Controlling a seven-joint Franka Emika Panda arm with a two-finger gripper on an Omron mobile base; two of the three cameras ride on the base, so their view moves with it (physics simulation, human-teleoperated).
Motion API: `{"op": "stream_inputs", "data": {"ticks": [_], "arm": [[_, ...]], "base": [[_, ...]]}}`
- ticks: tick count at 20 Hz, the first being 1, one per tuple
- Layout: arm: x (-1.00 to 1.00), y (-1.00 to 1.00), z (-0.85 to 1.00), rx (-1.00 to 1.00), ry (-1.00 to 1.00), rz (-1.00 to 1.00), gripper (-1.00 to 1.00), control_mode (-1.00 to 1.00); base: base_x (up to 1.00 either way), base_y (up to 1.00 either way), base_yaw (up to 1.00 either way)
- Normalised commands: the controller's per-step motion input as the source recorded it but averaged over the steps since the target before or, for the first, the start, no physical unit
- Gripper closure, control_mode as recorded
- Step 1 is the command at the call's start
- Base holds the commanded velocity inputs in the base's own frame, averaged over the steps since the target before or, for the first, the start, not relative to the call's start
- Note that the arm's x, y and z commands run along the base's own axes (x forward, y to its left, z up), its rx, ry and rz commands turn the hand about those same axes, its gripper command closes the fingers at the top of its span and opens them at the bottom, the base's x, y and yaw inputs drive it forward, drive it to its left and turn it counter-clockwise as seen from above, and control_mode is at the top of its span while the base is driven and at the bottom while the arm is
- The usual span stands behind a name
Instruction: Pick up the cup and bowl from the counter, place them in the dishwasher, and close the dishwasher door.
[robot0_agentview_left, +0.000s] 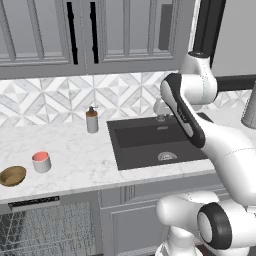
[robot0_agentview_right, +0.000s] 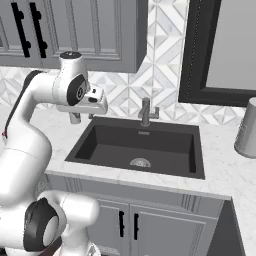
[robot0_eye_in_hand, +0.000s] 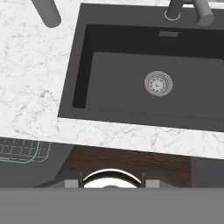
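The cup (robot0_agentview_left: 41, 161) and bowl (robot0_agentview_left: 13, 175) sit side by side on the counter (robot0_agentview_left: 80, 155), left of the sink (robot0_agentview_left: 150, 140). The gripper (robot0_agentview_right: 82, 118) hangs in front of the counter, short of the sink; I cannot tell how far its fingers are open.

The cup (robot0_agentview_left: 41, 161), white outside and salmon-red inside, is standing upright on the white marble worktop (robot0_agentview_left: 80, 160), just beside the shallow golden-brown bowl (robot0_agentview_left: 12, 175). Below them, the dishwasher (robot0_agentview_left: 45, 227) is standing open, exposing grey wire racks.

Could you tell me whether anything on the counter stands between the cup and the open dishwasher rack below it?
Nothing visible does. The cup stands on bare counter near the front edge, the bowl beside it to the left, and the dishwasher rack lies open directly below.
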Motion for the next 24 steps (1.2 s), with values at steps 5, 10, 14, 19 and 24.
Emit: {"op": "stream_inputs", "data": {"ticks": [5,10,14,19,24], "arm": [[-0.39,0.0,0.0,0.0,-0.01,0.0,-1.0,-1.0],[-0.83,0.0,0.0,0.01,-0.08,0.0,-1.0,-1.0],[-0.74,0.0,-0.08,0.02,-0.02,0.0,-1.0,-1.0],[-0.36,0.04,-0.15,0.0,-0.02,0.0,-1.0,-1.0],[0.0,0.0,0.0,0.0,0.0,0.0,-1.0,1.0]], "base": [[0.0,0.0,0.0],[0.0,0.0,0.0],[0.0,0.0,0.0],[0.0,0.0,0.0],[-0.16,-0.06,0.05]]}}
